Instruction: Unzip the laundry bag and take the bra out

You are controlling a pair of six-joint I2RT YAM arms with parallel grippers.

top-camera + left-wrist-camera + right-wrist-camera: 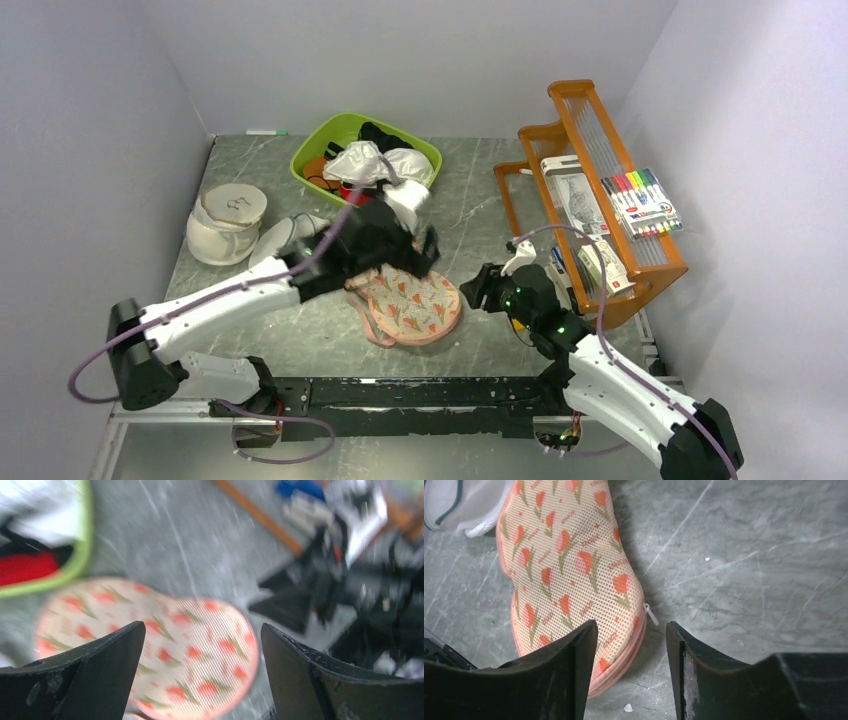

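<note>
The laundry bag [410, 305], pale pink with orange-red flowers, lies flat on the table between the two arms. Its zip looks shut, and the white zip pull [650, 613] rests at the rounded end. My left gripper [425, 250] hovers over the bag's far end, open, with the bag [195, 650] blurred below the jaws [202, 625]. My right gripper [475, 290] is at the bag's right end, jaws [631, 624] open, with nothing held. The bag's edge [569, 565] and the zip pull lie just beyond the fingertips. The bra is hidden.
A green basket [310, 165] with white and dark clothes stands at the back. Round white mesh bags [228, 222] sit at the left. An orange wooden rack [590, 120] with books and a marker set [640, 203] stands at the right, close to my right arm.
</note>
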